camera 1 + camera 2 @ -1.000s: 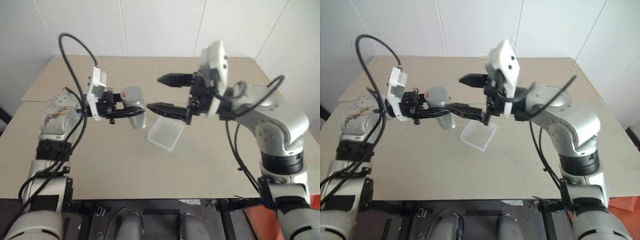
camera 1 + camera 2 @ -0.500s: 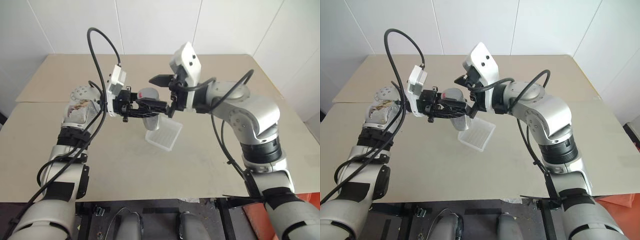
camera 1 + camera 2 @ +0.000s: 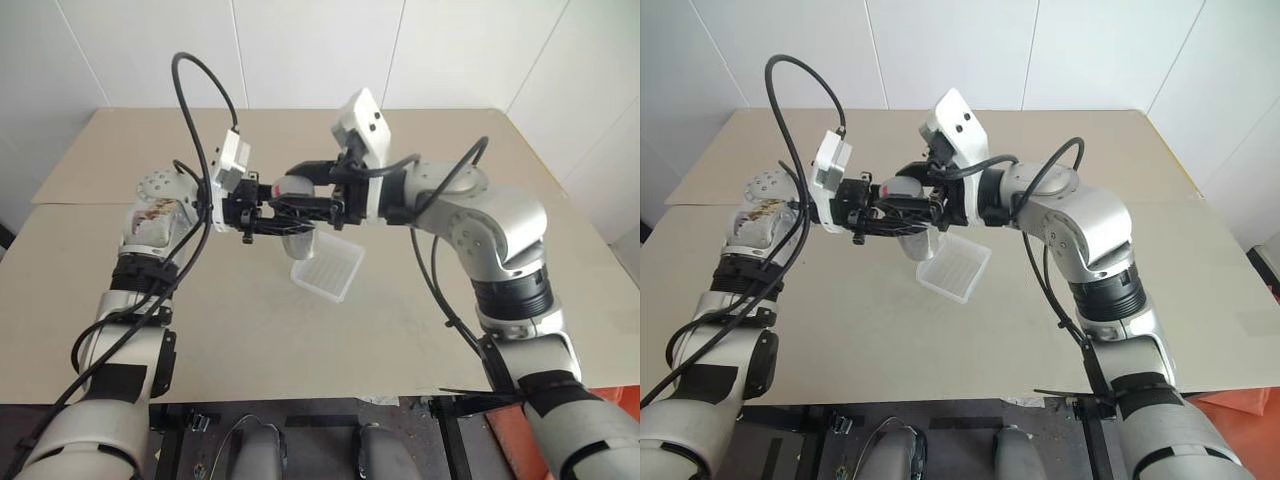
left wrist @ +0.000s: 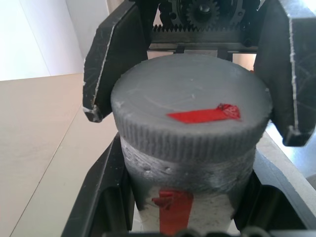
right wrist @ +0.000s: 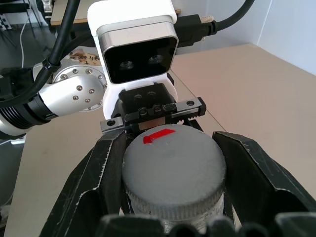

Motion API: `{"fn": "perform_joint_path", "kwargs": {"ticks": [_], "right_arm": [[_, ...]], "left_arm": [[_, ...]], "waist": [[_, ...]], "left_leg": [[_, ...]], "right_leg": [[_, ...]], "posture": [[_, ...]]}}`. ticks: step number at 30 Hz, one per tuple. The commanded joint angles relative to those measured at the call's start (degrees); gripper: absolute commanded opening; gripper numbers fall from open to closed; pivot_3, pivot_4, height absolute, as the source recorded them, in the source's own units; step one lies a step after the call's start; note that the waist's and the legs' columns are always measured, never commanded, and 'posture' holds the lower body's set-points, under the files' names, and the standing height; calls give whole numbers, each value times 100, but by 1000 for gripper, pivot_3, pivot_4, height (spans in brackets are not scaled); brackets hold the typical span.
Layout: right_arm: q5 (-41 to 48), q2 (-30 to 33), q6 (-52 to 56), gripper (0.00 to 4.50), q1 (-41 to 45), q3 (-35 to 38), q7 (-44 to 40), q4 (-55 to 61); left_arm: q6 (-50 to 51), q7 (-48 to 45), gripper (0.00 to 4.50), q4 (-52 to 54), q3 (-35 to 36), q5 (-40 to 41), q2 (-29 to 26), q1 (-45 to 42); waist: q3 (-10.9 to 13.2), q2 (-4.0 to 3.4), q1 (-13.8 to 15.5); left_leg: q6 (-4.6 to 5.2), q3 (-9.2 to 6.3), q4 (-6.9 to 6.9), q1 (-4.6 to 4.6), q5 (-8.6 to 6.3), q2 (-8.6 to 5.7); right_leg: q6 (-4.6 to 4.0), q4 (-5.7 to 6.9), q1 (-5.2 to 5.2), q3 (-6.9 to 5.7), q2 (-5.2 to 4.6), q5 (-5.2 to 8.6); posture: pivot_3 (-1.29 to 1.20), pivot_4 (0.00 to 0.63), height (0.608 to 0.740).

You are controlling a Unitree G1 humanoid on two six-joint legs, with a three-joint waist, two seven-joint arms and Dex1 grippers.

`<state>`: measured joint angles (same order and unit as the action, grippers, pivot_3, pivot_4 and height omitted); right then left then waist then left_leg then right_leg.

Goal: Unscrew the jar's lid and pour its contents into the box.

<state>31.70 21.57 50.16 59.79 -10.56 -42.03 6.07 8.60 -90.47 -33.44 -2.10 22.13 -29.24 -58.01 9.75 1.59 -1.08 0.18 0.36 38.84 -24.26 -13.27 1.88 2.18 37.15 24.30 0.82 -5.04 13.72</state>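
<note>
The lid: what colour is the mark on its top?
Red, on the grey lid; clearest in the left wrist view.

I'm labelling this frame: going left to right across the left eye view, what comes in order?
Left end effector → jar, held up between both → right end effector. The box lies on the table below them, so its place overlaps.

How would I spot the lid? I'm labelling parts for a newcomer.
Look above the beige table, where the left gripper and right gripper meet over the box. The lid caps the jar: round, grey, ridged, with a red strip on top.
</note>
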Motion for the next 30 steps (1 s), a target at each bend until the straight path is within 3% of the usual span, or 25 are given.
{"fn": "perform_joint_path", "kwargs": {"ticks": [1, 7, 10, 14, 16, 18, 20, 26, 30], "right_arm": [[188, 18, -839, 2748, 230, 198, -1238, -542], [325, -71, -2476, 2748, 832, -81, -4641, -2271], [730, -26, -3015, 2748, 1174, -557, -5047, -2912], [802, -53, -3635, 2748, 1489, -1109, -5047, -3648], [569, -223, -3838, 3454, 1570, -920, -5047, -4033], [317, -244, -3794, 3812, 1553, -635, -4837, -4140], [191, -214, -3728, 4449, 1489, -455, -4679, -4056], [321, 400, -3016, 4449, 414, 517, -3164, -1826], [340, 665, -2113, 4449, -375, 639, -2021, -93]], "left_arm": [[-123, -194, 2064, 473, -26, 399, -88, -58], [253, -203, 2064, 1194, -687, 1484, -358, -11], [563, -203, 2064, 1494, -955, 2002, -546, -69], [532, -203, 2064, 1749, -1385, 2314, -905, -49], [423, -203, 2064, 1695, -1443, 2278, -972, -33], [361, -203, 2064, 1484, -1288, 2127, -963, -22], [349, -203, 2064, 1382, -1167, 2020, -955, -1], [150, 24, 2064, 994, -526, 1466, -984, 207], [-36, 235, 2064, 726, -352, 1013, -902, 309]], "waist": [[0, 0, 0], [3, -4, -10], [4, -5, -24], [5, -8, -125], [5, -8, -144], [5, -8, -134], [7, -9, -106], [7, -9, 13], [7, -9, 26]], "left_leg": [[0, 0, 0, 0, 0, -1], [0, 0, 0, 2, 0, 1], [0, 0, 1, 6, 0, 3], [0, -2, -2, 11, 0, 7], [0, -2, -1, 11, 0, 7], [0, -2, -1, 10, 0, 7], [-1, -4, 2, 4, 0, 7], [-2, -5, 3, -2, 1, 6], [-2, -5, 4, 1, 1, 6]], "right_leg": [[0, -1, -1, 0, 0, 0], [1, -2, -3, 1, 1, -1], [1, 0, -4, 2, 2, -1], [1, 6, -1, 3, 7, -1], [0, 7, -1, 4, 7, -1], [1, 6, -1, 4, 8, -1], [1, 6, 1, 2, 8, -1], [1, 0, 3, 0, 4, -1], [1, 5, 3, -1, 5, -1]], "posture": [[0, 150, 740], [0, 150, 740], [0, 150, 740], [0, 150, 740], [0, 150, 740], [0, 150, 740], [0, 150, 740], [0, 150, 740], [0, 150, 740]]}}
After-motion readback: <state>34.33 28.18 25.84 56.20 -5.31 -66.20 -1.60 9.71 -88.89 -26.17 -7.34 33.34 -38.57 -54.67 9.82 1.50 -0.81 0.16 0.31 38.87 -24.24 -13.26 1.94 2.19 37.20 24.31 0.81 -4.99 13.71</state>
